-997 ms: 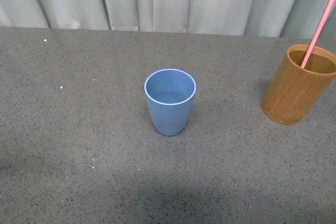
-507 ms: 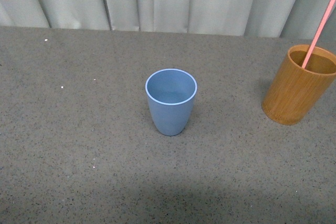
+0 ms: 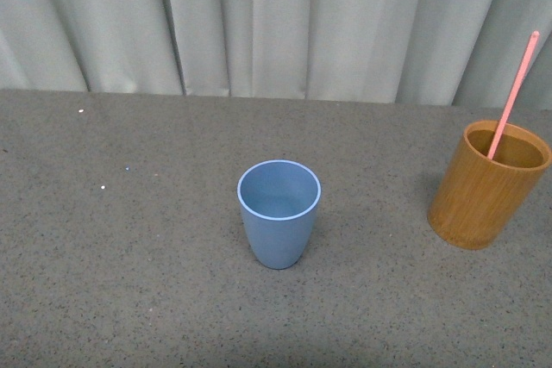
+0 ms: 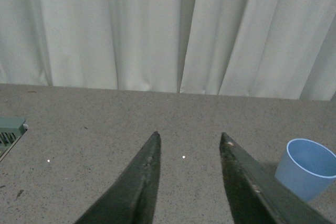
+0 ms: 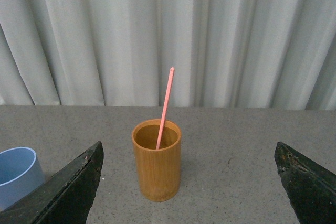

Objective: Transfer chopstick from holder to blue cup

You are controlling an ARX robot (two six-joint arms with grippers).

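The light blue cup (image 3: 279,213) stands upright and empty near the table's middle in the front view; it also shows in the left wrist view (image 4: 307,169) and the right wrist view (image 5: 17,176). The orange-brown bamboo holder (image 3: 487,185) stands at the far right with one pink-red chopstick (image 3: 514,92) leaning out of it. My right gripper (image 5: 189,148) is open wide, facing the holder (image 5: 156,167) and chopstick (image 5: 165,106) from a distance. My left gripper (image 4: 189,139) is open over bare table, the blue cup off to one side. Neither arm shows in the front view.
Grey-white curtains (image 3: 285,23) hang behind the speckled grey table (image 3: 129,256). A grey-green object (image 4: 9,132) sits at the edge of the left wrist view.
The front view has tilted up: cup and holder sit lower in the picture, more curtain shows, and the chopstick's top end has come into view. The objects themselves have not moved.
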